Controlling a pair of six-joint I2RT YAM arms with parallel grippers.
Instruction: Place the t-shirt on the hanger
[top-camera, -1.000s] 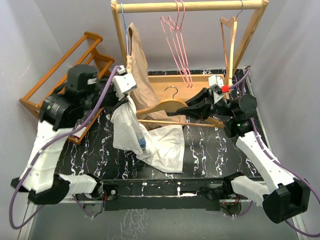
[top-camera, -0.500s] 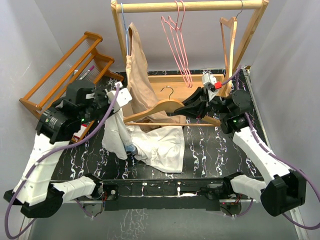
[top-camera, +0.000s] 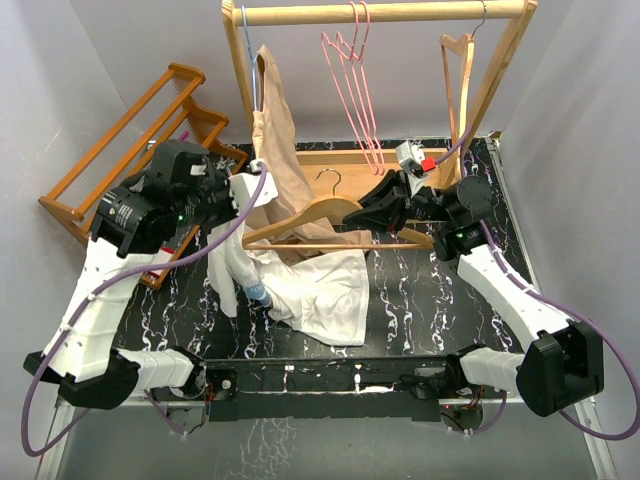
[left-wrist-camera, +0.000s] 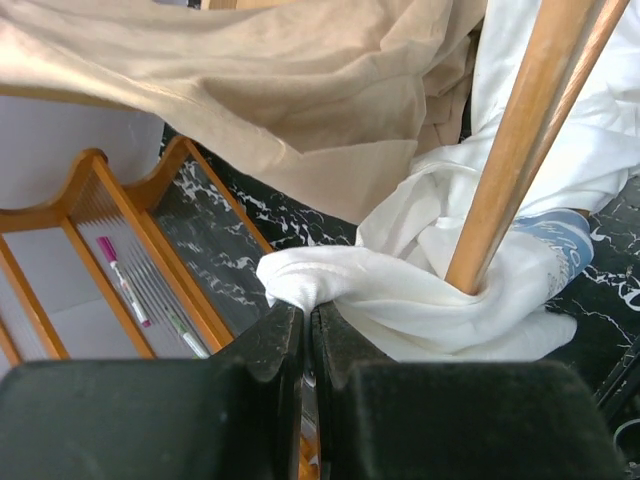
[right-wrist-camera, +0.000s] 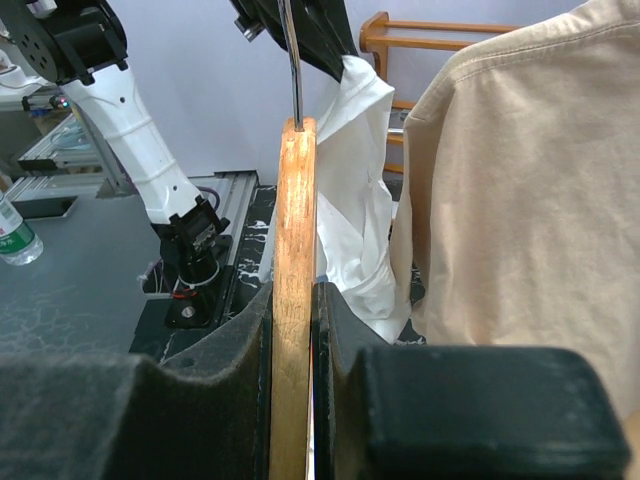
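The white t-shirt (top-camera: 325, 290) with a blue print lies bunched on the black table, one edge lifted. My left gripper (top-camera: 248, 198) is shut on that edge (left-wrist-camera: 330, 280), and the cloth wraps round the left arm of a light-wood hanger (left-wrist-camera: 510, 150). That wooden hanger (top-camera: 315, 215) is held level above the table, its metal hook up. My right gripper (top-camera: 370, 212) is shut on its right arm (right-wrist-camera: 293, 230). In the right wrist view the t-shirt (right-wrist-camera: 355, 200) hangs beyond the hanger's far end. Thin pink wire hangers (top-camera: 355, 90) hang untouched on the rail.
A beige garment (top-camera: 275, 140) hangs from the wooden rail (top-camera: 380, 12), just behind the held hanger, and fills the top of the left wrist view (left-wrist-camera: 300, 90). Another wooden hanger (top-camera: 458, 80) hangs at the rail's right. A slatted wooden rack (top-camera: 120, 130) leans at the left.
My left gripper has carried the shirt's edge down to the hanger's left end. My right gripper has shifted the wooden hanger a little left and back.
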